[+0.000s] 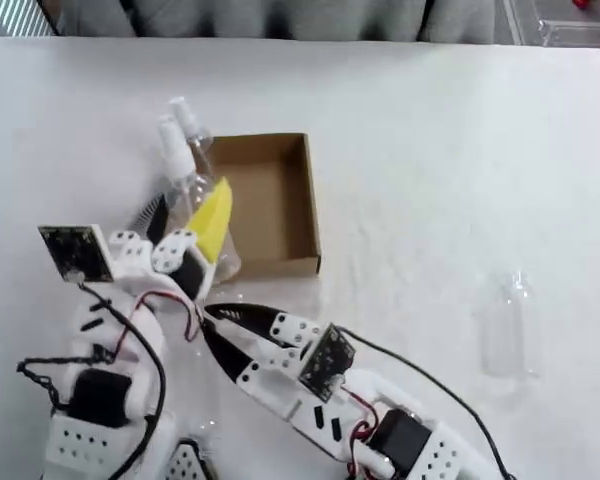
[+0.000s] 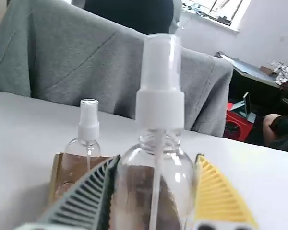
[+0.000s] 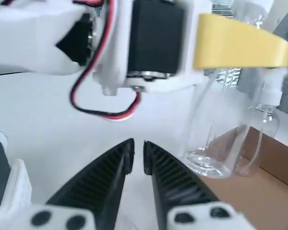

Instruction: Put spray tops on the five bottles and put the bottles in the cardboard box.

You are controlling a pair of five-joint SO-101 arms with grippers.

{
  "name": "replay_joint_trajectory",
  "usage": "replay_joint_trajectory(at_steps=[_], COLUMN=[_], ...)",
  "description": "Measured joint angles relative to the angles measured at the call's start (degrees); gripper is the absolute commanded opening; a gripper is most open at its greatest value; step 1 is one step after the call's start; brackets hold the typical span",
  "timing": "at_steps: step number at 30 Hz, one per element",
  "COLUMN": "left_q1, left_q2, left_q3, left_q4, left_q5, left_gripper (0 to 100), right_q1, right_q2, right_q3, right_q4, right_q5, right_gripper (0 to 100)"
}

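Note:
My left gripper (image 1: 185,215), one finger yellow and one grey, is shut on a clear bottle (image 2: 153,187) that carries a white spray top (image 2: 159,81). It holds this bottle upright at the left front corner of the cardboard box (image 1: 270,200). A second topped bottle (image 2: 88,136) stands just behind, at the box's left wall. My right gripper (image 3: 137,155) has black ribbed fingers that are shut with nothing between them. It sits low over the table just in front of the left arm. A bottle without a top (image 1: 505,325) lies far right.
Both arms and their cables crowd the table's front. A clear plastic container (image 1: 570,25) sits at the back right corner. Grey cloth (image 2: 86,62) hangs behind the far table edge. Open table stretches between the box and the lone bottle.

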Motion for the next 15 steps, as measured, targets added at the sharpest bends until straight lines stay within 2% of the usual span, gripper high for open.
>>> replay_joint_trajectory(at_steps=[7,15], left_q1=[5.3,5.5], left_q2=[-10.2,-17.1], left_q3=[0.0,-0.1], left_q4=[8.4,11.8], left_q5=[-2.5,-3.4], left_gripper=[6,6], right_q1=[0.7,4.7], right_q2=[0.0,0.0], right_q3=[0.0,0.0], right_q4=[0.0,0.0], right_q5=[0.0,0.0], right_gripper=[1.5,1.5])
